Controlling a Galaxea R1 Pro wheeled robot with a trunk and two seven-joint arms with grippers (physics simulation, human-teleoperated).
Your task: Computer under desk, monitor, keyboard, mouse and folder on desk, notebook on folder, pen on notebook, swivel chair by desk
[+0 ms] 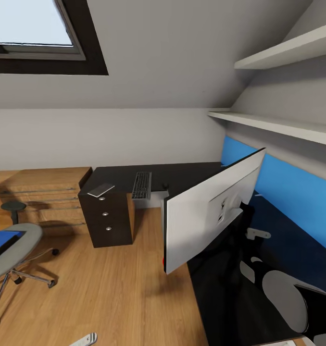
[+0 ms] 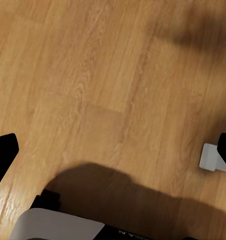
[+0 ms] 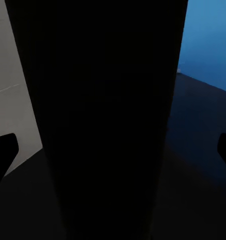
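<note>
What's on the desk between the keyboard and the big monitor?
A small black mouse. In the head view, it lies on the glossy black desk top between the keyboard and the monitor.

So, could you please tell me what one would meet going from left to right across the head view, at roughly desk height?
Grey upholstered swivel chair with the flat bright blue folder on its seat → low oak chest → dark three-drawer unit with round silver knobs → slim dark grey keyboard → large white-backed monitor → blue wall panel.
</note>
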